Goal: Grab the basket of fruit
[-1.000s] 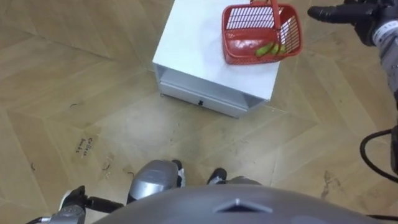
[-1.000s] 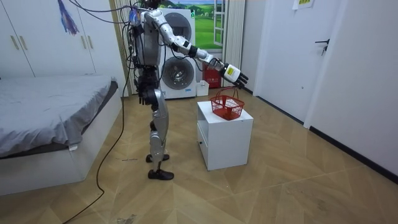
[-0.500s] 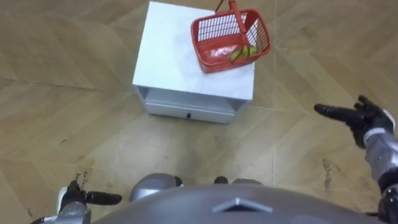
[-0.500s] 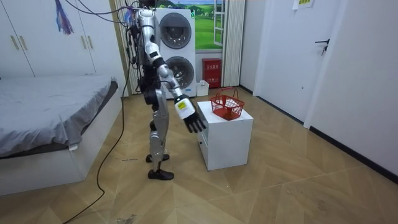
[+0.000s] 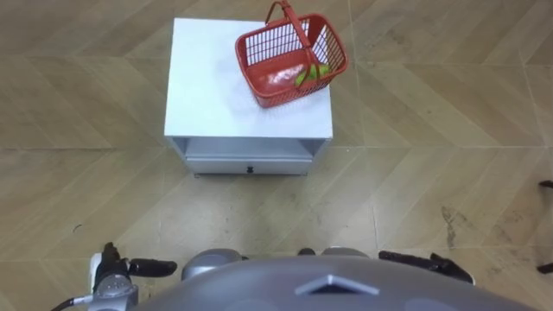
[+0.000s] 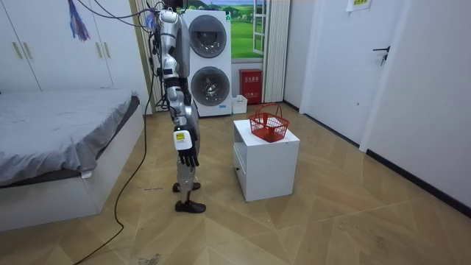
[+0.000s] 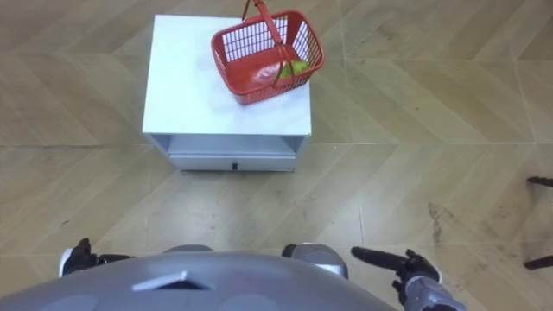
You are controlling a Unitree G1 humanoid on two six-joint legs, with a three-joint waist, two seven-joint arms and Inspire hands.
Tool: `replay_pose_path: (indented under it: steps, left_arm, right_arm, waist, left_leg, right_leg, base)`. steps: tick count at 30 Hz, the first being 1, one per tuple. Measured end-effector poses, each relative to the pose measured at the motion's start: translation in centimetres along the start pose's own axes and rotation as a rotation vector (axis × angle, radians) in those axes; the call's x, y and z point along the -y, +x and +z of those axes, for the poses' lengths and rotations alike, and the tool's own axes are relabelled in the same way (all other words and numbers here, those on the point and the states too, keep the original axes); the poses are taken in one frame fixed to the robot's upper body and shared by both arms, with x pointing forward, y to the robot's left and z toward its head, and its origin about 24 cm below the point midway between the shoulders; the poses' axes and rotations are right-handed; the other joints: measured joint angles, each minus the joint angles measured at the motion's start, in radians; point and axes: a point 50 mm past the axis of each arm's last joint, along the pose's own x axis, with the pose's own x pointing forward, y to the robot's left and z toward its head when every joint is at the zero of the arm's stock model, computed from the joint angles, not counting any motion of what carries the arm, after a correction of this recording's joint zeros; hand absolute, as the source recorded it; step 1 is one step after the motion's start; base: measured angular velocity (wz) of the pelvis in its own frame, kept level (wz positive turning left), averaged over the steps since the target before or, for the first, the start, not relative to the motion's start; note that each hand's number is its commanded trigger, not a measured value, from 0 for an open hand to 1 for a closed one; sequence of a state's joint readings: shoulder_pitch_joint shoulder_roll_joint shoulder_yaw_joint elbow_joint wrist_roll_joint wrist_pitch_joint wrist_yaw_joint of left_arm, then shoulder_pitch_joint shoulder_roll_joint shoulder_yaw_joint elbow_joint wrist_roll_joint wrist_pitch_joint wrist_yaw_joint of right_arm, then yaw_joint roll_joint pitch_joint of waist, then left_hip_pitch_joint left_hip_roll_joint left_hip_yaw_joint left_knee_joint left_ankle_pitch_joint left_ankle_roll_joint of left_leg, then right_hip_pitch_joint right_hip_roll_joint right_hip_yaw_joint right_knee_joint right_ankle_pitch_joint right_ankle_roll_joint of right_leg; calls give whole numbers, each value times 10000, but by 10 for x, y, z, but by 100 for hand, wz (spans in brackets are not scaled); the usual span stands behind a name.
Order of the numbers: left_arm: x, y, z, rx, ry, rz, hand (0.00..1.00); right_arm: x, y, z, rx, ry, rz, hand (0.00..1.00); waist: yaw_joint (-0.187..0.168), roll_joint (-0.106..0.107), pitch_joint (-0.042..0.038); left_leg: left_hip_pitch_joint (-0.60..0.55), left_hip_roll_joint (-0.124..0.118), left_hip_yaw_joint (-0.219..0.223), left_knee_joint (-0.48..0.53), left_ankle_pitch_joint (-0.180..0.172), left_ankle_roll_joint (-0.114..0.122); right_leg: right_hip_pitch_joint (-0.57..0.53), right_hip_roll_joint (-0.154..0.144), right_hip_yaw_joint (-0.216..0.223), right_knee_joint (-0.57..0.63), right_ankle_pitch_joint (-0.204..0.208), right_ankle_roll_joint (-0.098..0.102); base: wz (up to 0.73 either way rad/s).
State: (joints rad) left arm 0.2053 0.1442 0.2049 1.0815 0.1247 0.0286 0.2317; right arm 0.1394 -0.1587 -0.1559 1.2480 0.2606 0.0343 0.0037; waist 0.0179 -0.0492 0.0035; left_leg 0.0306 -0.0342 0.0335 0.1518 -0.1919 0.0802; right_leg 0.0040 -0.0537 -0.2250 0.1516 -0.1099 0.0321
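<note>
The red wire fruit basket (image 5: pixel 291 60) stands on the far right corner of a white cabinet (image 5: pixel 216 86), its handle upright, with green fruit (image 5: pixel 313 72) inside. I stand about a step back from the cabinet's drawer side. My right hand (image 7: pixel 406 263) hangs low at my right side with straight fingers and holds nothing. In the room view this right hand (image 6: pixel 188 156) is beside my thigh, well short of the basket (image 6: pixel 268 124). My left hand (image 5: pixel 117 272) is low at my left side, fingers straight, also holding nothing.
The cabinet (image 6: pixel 266 158) stands alone on a wooden floor. A bed (image 6: pixel 59 140) lies behind me, stacked washing machines (image 6: pixel 213 62) stand against the back wall, and a closed door (image 6: pixel 379 73) is at the room view's right. Open floor surrounds the cabinet.
My right arm has come down from beside the basket to hang at my side. The eye view shifted, so the cabinet sits more centred. The basket stays on the cabinet.
</note>
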Motion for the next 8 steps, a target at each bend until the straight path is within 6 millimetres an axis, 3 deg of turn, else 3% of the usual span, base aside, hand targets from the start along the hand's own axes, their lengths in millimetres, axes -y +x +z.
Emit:
replay_pose_path:
  steps: [8]
  left_arm:
    - [9, -2, -8, -494, 510, -626, 0]
  right_arm:
    - [-6, 0, -10, -399, -591, 142, 0]
  waist:
    - [67, 176, 29]
  left_leg:
    - [89, 45, 21, -17, -23, -37]
  right_leg:
    - [58, 42, 0, -12, -9, -15]
  base:
    - [-1]
